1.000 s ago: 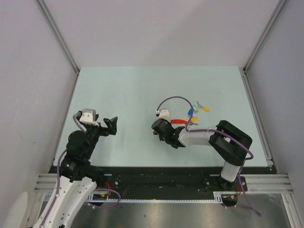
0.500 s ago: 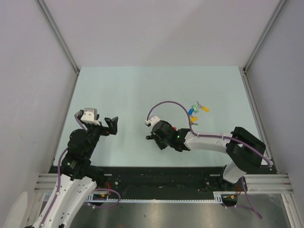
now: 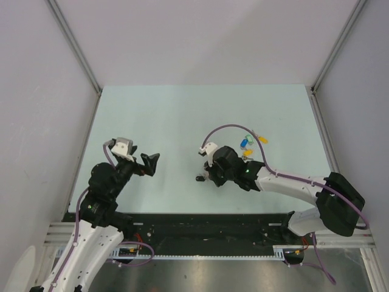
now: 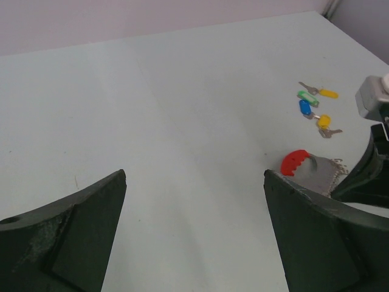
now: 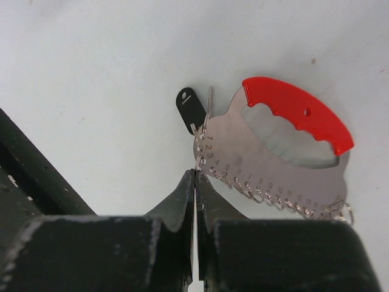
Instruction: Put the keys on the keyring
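Observation:
The keyring point(image 5: 273, 152) is a silvery plate with a red grip point(image 5: 298, 112) and a row of small numbered wire loops. A black-headed key point(image 5: 189, 108) hangs at its first loop. My right gripper point(image 5: 196, 175) is shut, pinching a thin wire loop at the plate's edge. In the top view the right gripper point(image 3: 206, 176) covers the keyring. Yellow point(image 3: 262, 139), green point(image 3: 246, 137), blue point(image 3: 243, 144) and a second yellow point(image 3: 247, 152) key lie loose behind it. My left gripper point(image 4: 194, 176) is open and empty, to the left point(image 3: 151, 161). The red grip also shows in the left wrist view point(image 4: 296, 162).
The pale green table point(image 3: 170, 115) is walled by grey panels on three sides. A black rail point(image 3: 200, 222) runs along the near edge. The purple cable point(image 3: 234, 128) of the right wrist arcs over the loose keys.
My right arm has stretched out, its elbow swinging right, and the wrist now covers the red grip. My left gripper has moved a little right, toward the middle.

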`<state>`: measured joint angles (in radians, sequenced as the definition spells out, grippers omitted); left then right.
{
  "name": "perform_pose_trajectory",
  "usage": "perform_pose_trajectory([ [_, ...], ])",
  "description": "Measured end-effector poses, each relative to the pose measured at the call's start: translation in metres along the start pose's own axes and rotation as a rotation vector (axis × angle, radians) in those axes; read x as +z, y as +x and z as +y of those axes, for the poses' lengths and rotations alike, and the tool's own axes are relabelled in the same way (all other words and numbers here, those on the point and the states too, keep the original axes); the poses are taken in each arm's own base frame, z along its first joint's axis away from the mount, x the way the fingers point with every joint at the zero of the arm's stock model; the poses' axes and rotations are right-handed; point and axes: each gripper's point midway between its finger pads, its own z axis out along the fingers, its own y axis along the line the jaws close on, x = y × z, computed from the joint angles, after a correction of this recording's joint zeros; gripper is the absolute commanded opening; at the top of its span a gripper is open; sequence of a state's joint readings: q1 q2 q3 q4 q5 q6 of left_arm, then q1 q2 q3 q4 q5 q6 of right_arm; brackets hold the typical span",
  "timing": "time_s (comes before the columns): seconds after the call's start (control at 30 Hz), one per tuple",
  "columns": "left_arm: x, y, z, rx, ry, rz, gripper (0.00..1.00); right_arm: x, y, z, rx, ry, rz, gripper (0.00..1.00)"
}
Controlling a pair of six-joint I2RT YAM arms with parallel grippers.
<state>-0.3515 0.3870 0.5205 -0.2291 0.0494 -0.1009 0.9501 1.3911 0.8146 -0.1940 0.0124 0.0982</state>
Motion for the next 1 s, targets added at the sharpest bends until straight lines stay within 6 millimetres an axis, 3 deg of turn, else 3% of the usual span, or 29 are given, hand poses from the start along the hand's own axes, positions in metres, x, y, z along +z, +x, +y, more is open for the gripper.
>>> perform_pose_trajectory([
  [0.23,0.001,-0.006,-0.031,0.041,0.187,-0.019,1.0,-0.018,-0.023,0.002,-0.113,-0.043,-0.094,0.0],
  [0.43,0.008,-0.003,-0.06,0.054,0.363,0.005,0.99,-0.051,-0.068,0.005,-0.225,-0.068,-0.294,0.0],
  [0.53,0.014,-0.001,-0.07,0.044,0.431,0.051,0.98,-0.062,-0.081,0.003,-0.271,-0.069,-0.35,0.0],
  [0.73,0.027,-0.024,-0.09,0.041,0.542,0.062,0.97,-0.084,-0.102,-0.002,-0.304,-0.104,-0.485,0.0],
  [1.0,0.027,-0.032,-0.107,0.044,0.643,0.037,0.95,-0.077,-0.089,0.005,-0.261,-0.245,-0.575,0.0],
])
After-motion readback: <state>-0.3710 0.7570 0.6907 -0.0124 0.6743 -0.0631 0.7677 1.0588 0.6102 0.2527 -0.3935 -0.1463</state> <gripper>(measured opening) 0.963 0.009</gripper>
